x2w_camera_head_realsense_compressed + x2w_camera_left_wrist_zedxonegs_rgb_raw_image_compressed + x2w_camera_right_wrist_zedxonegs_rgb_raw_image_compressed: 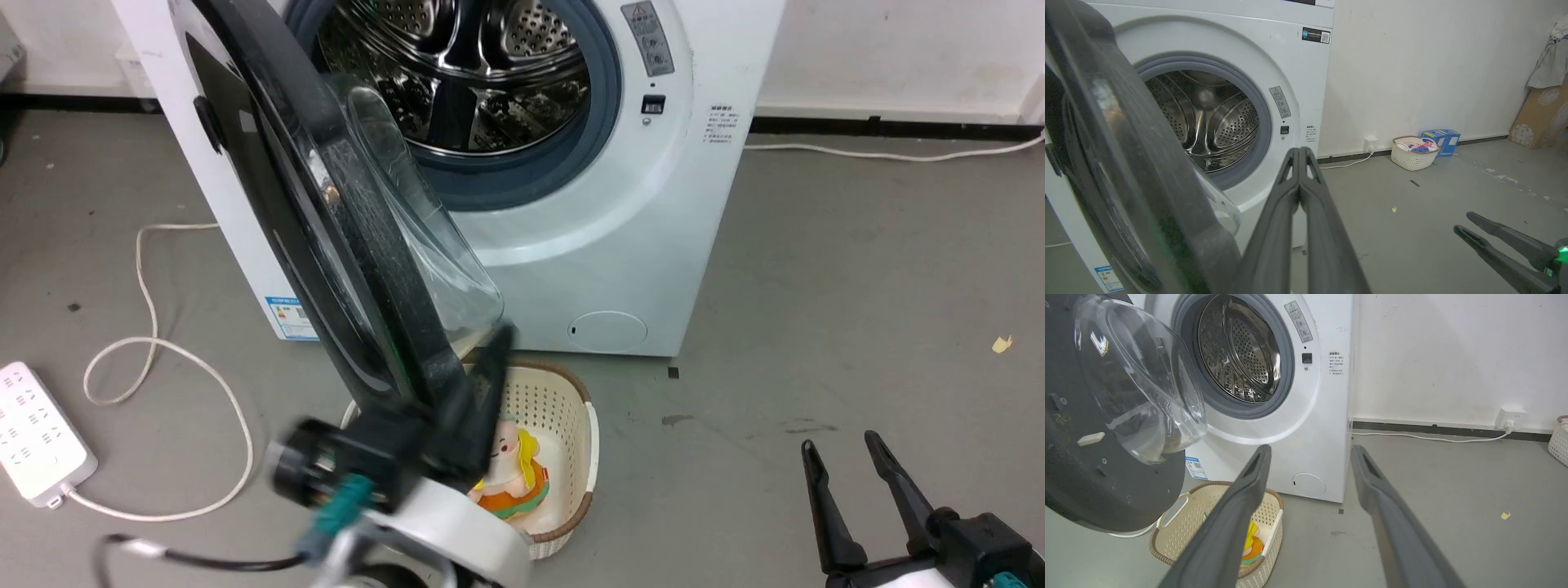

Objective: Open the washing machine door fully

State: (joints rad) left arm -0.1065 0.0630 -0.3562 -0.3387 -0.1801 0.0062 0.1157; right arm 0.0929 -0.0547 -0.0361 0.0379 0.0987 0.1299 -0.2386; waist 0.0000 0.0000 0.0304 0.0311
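Note:
The washing machine door point(351, 269), glossy black with a bulging clear glass bowl point(424, 245), stands swung out to the left of the white machine point(637, 245), roughly square to its front, and the steel drum point(465, 73) is exposed. My left gripper point(500, 339) is shut with nothing between its fingers, and lies close along the inner side of the door's lower rim. In the left wrist view the shut left gripper point(1300, 152) points at the machine with the door point(1126, 171) just to its left. My right gripper point(845, 457) hangs open at the lower right, apart from the door point(1106, 490).
A cream basket point(563, 408) holding a colourful toy point(514, 474) sits on the floor under the door, before the machine. A white power strip point(33, 433) and looping cable point(147, 286) lie at the left. Bare grey floor point(857, 286) stretches to the right.

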